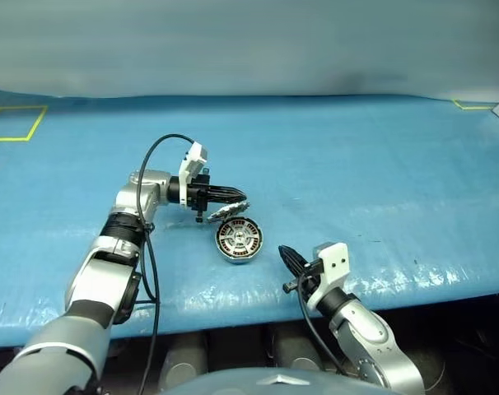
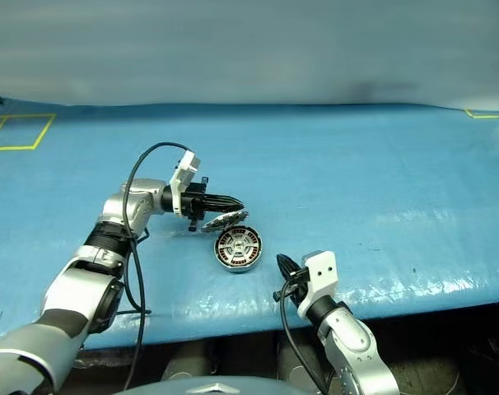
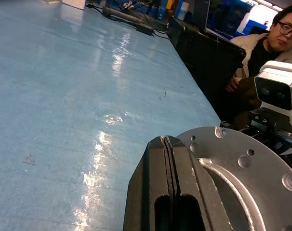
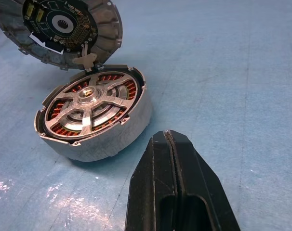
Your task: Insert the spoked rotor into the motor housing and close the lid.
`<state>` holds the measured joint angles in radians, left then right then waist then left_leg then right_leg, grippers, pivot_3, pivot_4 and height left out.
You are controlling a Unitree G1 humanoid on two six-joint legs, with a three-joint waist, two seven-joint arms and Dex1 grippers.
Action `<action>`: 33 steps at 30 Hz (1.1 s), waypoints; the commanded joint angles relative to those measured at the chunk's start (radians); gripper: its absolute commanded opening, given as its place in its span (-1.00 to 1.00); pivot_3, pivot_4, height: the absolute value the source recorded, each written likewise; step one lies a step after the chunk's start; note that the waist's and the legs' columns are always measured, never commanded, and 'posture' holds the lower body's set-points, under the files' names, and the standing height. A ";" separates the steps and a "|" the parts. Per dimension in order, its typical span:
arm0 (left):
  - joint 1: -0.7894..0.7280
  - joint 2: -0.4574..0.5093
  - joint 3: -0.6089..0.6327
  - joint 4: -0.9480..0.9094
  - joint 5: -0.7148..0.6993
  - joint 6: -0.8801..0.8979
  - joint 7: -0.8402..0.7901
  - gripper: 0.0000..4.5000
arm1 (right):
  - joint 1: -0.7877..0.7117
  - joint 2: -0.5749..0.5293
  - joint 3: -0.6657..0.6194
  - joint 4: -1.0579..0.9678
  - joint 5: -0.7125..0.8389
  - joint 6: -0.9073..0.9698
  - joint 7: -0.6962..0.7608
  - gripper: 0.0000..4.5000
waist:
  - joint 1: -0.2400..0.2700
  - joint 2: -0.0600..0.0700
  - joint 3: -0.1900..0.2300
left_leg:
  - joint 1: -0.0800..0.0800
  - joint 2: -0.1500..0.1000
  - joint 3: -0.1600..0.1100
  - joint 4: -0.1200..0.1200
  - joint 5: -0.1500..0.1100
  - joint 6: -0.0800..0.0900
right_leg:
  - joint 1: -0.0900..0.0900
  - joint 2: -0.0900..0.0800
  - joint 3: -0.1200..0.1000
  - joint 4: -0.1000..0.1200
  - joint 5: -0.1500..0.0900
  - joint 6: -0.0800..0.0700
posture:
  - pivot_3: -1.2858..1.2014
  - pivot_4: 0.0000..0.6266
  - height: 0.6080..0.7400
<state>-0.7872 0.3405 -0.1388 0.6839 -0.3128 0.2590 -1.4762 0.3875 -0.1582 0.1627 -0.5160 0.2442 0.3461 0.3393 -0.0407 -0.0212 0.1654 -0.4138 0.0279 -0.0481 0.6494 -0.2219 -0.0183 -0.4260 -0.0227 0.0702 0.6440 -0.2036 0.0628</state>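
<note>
Spoked rotor (image 4: 88, 108) sits inside the motor housing (image 4: 119, 137), near the front edge of the blue tabletop (image 1: 356, 173). Its lid (image 4: 64, 29) stands half open — the left gripper (image 1: 240, 197), squeezed closed, pushes on it. Nearby, the right gripper (image 1: 285, 252) is closed on nothing.

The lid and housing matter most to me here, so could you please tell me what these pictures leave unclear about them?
- Lid: its top is cut off by the right wrist view's edge; the plain outer face faces away.
- Left hand against the lid: contact is too small to judge in the head views; in the left wrist view its fingers cover it.
- Housing: whether the rotor is fully seated cannot be told.
</note>
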 commanded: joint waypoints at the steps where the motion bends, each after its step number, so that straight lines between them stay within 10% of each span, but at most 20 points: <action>1: 0.094 -0.047 0.022 -0.172 -0.003 -0.038 0.125 -1.00 | -0.001 0.003 -0.005 -0.005 -0.006 -0.028 -0.018 -0.99 | 0.004 0.000 0.000 | 0.000 0.000 0.000 0.000 0.000 0.000 | 0.000 0.000 0.000 0.000 0.000 0.000 | 0.03 -0.52 1.00; 14: 0.409 -0.142 0.015 -0.424 -0.040 0.018 0.359 -1.00 | -0.052 -0.019 0.001 0.006 -0.003 -0.010 -0.017 -0.99 | 0.007 0.001 -0.001 | 0.002 0.000 0.000 0.003 0.000 0.000 | 0.003 0.000 0.000 0.001 0.000 0.000 | 0.03 -0.52 1.00; 29: 0.437 0.020 -0.022 -0.605 -0.075 0.097 0.276 -1.00 | -0.302 -0.021 -0.072 -0.130 0.088 0.149 -0.091 -0.99 | 0.005 0.004 -0.002 | 0.002 0.000 -0.001 0.003 0.000 0.000 | 0.003 0.000 0.000 0.001 0.000 0.000 | 0.03 -0.52 1.00; 33: 0.493 0.001 0.054 -0.748 -0.174 0.094 0.320 -1.00 | -0.356 -0.075 -0.006 -0.129 0.053 0.175 -0.056 -0.59 | 0.004 0.004 -0.002 | 0.001 0.000 -0.001 0.003 0.000 0.000 | 0.002 0.000 0.000 0.000 0.000 0.000 | 0.03 -0.52 1.00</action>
<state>-0.3108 0.3512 -0.1305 0.0289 -0.4268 0.3592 -1.1768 0.0494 -0.2234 0.1325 -0.6035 0.3108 0.5145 0.2661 -0.0365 -0.0174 0.1631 -0.4130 0.0278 -0.0485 0.6515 -0.2219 -0.0181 -0.4242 -0.0228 0.0701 0.6444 -0.2034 0.0630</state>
